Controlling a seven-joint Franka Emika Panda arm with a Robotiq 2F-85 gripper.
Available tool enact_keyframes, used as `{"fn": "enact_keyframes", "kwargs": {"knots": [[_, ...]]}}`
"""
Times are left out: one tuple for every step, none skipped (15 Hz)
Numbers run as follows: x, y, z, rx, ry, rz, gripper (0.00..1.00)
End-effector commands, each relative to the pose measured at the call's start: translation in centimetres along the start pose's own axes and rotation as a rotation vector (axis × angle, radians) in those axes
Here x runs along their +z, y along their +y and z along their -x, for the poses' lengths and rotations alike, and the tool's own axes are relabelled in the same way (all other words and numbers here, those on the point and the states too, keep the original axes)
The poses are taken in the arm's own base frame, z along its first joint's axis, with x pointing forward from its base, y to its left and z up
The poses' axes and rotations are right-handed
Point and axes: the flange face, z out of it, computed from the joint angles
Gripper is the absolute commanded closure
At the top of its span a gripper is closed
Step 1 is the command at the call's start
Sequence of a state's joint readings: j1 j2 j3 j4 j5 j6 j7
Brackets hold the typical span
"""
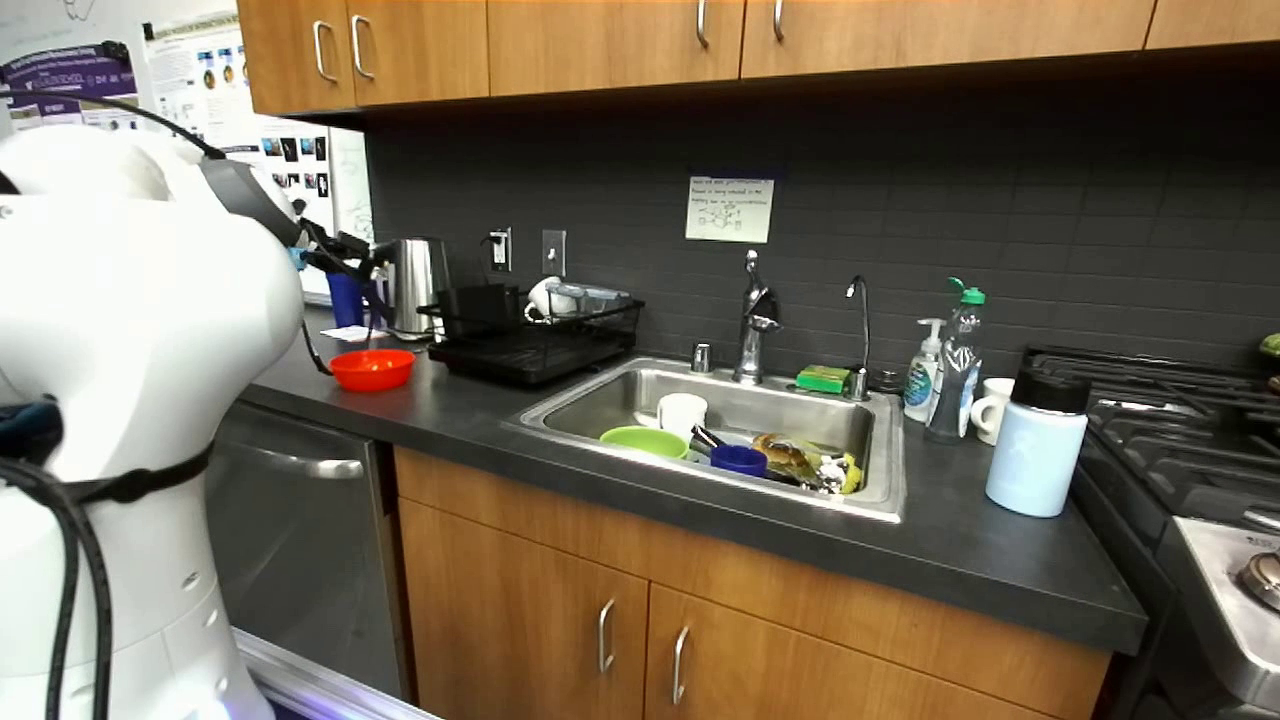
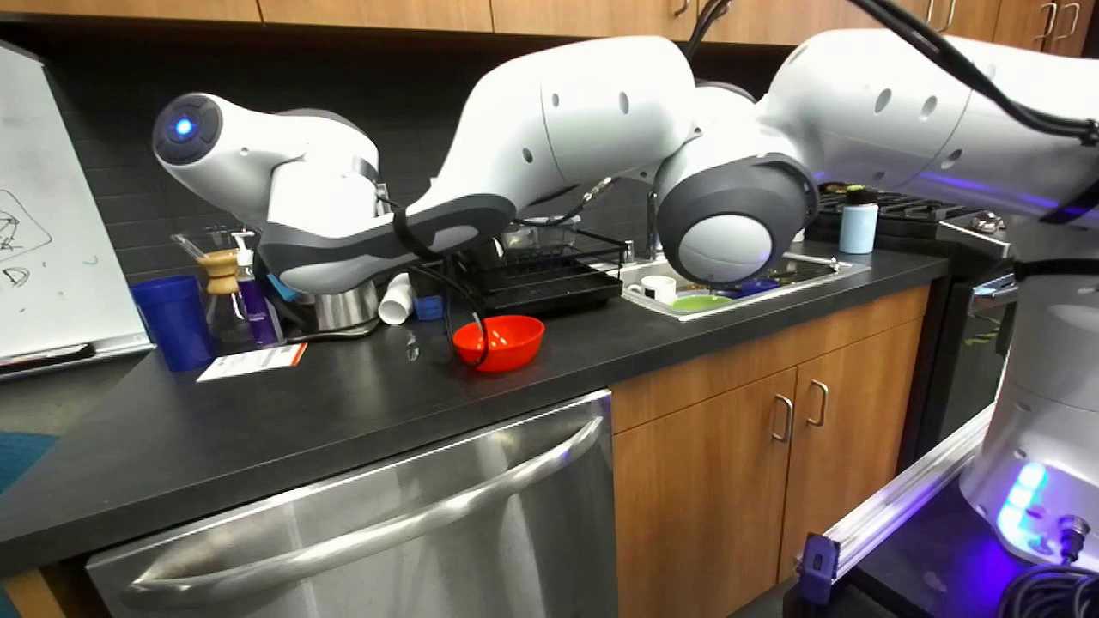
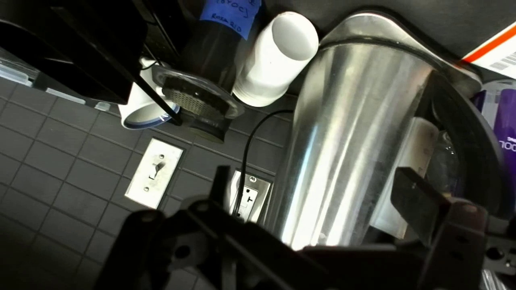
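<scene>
Fingers are hanging spread, gripping nothing, by the electric kettle, far side; apparently an aligning step, next move likely calling for centring.

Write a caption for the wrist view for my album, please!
Open fingers near a shiny metal kettle, with a white cylinder beside it.

1. In an exterior view, the arm reaches out from its base, elbow bent.
2. The wrist slants at the far end.
3. In the wrist view the fingers stand wide apart.
</scene>
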State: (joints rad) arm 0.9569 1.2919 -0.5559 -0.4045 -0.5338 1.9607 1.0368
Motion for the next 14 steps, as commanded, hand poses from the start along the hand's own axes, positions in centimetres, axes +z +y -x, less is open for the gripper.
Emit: {"fn": "enact_keyframes", "kwargs": {"knots": [[0.9, 0.6, 0.2, 0.008, -0.001, 0.060, 0.00], [1.2, 0.7, 0.4, 0.008, -0.007, 0.071, 0.00], [1.5, 1.3, 0.7, 0.014, -0.018, 0.084, 0.00], [1.9, 1.2, 0.7, 0.012, -0.026, 0.108, 0.00], [2.1, 1.4, 0.7, 0.012, -0.030, 0.121, 0.00], [2.6, 1.5, 1.1, 0.001, -0.033, 0.135, 0.00], [2.9, 1.6, 1.2, -0.013, -0.032, 0.152, 0.00], [3.3, 1.9, 1.3, -0.020, -0.035, 0.168, 0.00], [3.6, 2.5, 1.6, -0.019, -0.043, 0.184, 0.00], [3.8, 2.5, 1.3, -0.023, -0.044, 0.210, 0.00], [4.1, 2.8, 1.4, -0.026, -0.044, 0.229, 0.00], [4.4, 3.0, 1.5, -0.031, -0.048, 0.245, 0.00], [4.7, 3.3, 1.5, -0.032, -0.048, 0.259, 0.00], [4.8, 3.4, 1.6, -0.031, -0.052, 0.270, 0.00]]}}
